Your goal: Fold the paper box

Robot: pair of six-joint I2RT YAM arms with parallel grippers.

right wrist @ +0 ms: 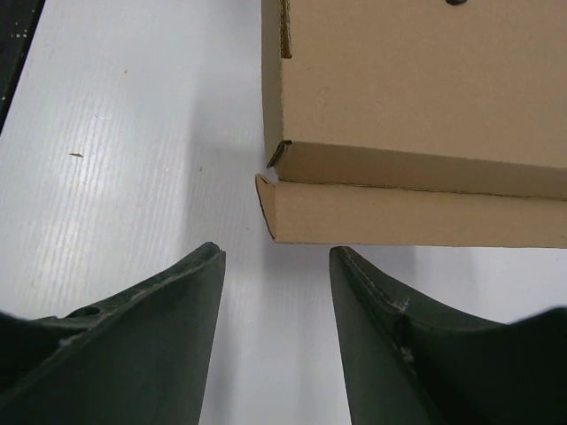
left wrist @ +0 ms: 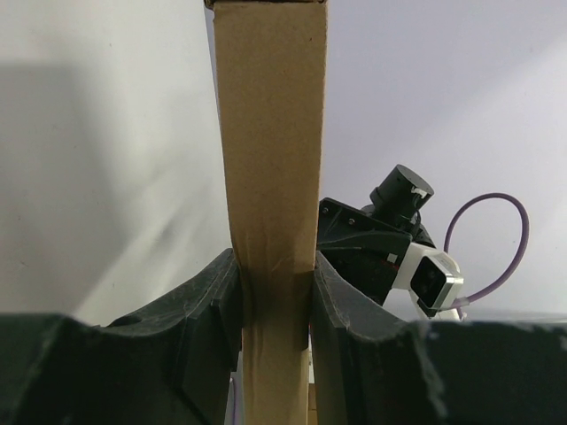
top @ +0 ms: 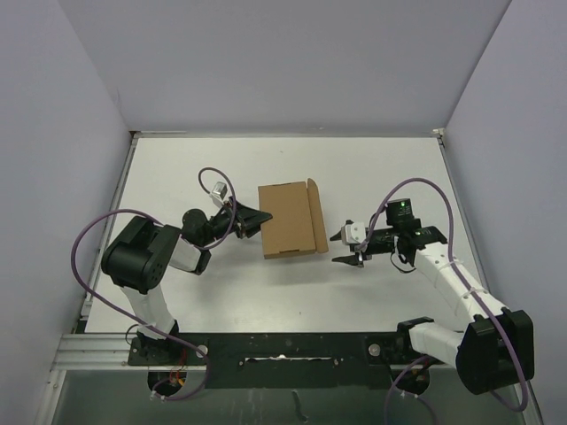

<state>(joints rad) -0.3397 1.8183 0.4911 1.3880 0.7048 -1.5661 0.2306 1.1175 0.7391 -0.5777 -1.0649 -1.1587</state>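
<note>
left claw (top: 251, 219) clamped on paper box (top: 288, 220) left edge | right claw (top: 347, 251) apart, beside it | long axis near-far

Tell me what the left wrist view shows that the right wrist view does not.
Only left wrist: the left gripper clamped on the paper box edge, with the right arm beyond. Only right wrist: the right gripper, jaws apart and empty, short of the box's loose flap, over the table. Both: the brown box.
</note>
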